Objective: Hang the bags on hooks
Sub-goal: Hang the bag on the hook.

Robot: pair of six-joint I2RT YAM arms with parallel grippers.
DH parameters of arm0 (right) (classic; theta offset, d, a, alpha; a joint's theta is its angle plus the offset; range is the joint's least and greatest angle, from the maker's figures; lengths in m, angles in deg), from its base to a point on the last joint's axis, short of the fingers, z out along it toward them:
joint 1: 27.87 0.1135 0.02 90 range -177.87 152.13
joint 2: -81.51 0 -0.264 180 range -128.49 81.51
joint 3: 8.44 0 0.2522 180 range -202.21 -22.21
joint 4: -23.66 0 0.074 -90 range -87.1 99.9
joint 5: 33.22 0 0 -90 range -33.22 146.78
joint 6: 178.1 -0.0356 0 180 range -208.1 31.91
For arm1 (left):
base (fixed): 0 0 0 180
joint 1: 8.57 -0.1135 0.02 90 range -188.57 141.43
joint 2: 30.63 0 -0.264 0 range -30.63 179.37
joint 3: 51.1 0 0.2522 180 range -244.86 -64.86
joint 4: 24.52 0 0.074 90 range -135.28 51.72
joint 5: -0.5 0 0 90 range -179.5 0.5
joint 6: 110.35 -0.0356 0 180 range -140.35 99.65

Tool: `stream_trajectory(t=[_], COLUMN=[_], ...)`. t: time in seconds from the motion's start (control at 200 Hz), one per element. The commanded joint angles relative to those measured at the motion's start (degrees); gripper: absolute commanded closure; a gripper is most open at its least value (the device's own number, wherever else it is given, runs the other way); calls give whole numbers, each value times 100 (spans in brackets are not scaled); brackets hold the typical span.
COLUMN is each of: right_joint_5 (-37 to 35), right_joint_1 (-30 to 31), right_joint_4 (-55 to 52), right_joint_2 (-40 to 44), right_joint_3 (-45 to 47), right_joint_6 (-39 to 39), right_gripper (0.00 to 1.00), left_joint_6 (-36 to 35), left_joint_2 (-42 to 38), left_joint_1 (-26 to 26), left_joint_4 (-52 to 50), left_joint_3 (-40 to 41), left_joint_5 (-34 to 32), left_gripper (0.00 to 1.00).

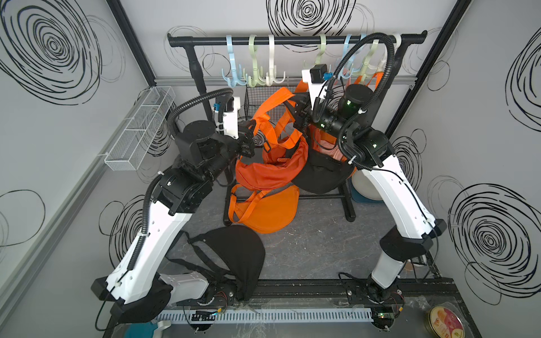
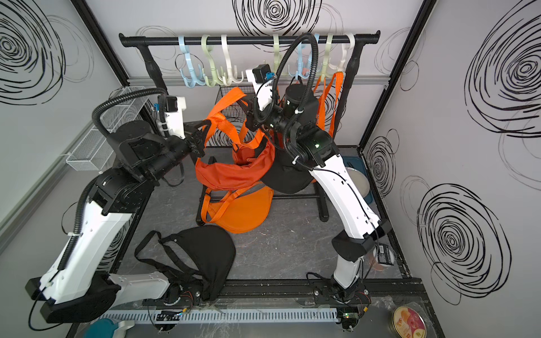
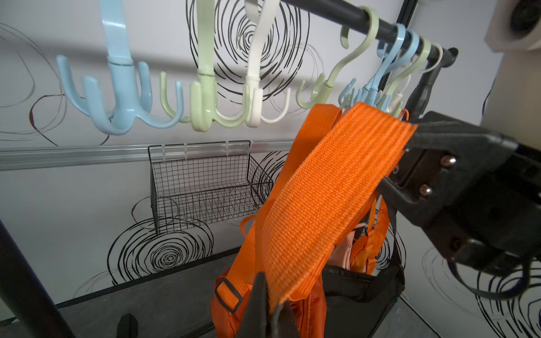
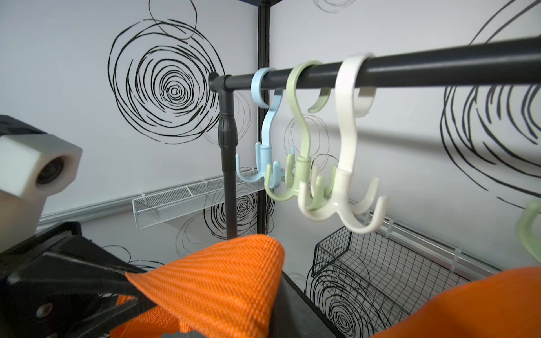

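Right, starting on the left: the left gripper (image 3: 270, 310) is clamped down on the lower run of the orange strap (image 3: 322, 190), fingers pinching the webbing flat. Behind it, at the far left of the rail (image 1: 292, 40), three hooks hang bare: a blue hook (image 3: 123, 96), a green hook (image 3: 205, 96) and a white hook (image 3: 253, 85).

Into the middle now. The orange bag (image 1: 269, 172) dangles under that strap, sagging and creased. Below it a second orange bag (image 1: 263, 213) lies flat on the floor, and a black bag (image 1: 237, 251) lies nearer the front.

Over to the right, the right gripper (image 3: 398, 156) is closed on the strap's upper end, so the webbing bows up slack between the two grips, just below the hooks. Further right the hooks are crowded, and another black bag (image 1: 319, 178) hangs there.

The bag looks light and limp, so the body would just slump if grabbed. The woven strap is the firmer, grippier part. Holding it at two spots, as now, should keep a loop open to slip over a prong.
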Motion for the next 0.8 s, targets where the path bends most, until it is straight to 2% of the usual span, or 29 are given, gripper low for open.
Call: stream_trajectory(t=[0.0,0.21,0.31,0.515,0.706,0.796], right_joint_5=[37,700,752,803,1024,1170], right_joint_1=[-266,-662,-691,-756,-833,-878], right_joint_4=[148,795,907,1476,1783,1806], right_joint_2=[-152,-515,-718,-910,-1143,-1202], right_joint_3=[-787,-1059,-1272,-1282,-1403,-1405], right_joint_6=[-345,-1034,-1125,-1445,-1897,-2095], right_gripper=[100,100,100,100,100,100], left_joint_6=[182,412,518,584,593,593], left_joint_2=[237,850,1100,1635,2444,2573], left_joint_1=[-269,-898,-1108,-1134,-1135,-1191], left_joint_4=[94,14,-45,-274,-846,-911], left_joint_3=[-582,-1472,-1828,-2535,-3828,-3940], left_joint_5=[26,394,540,636,749,800], left_gripper=[100,100,100,100,100,100])
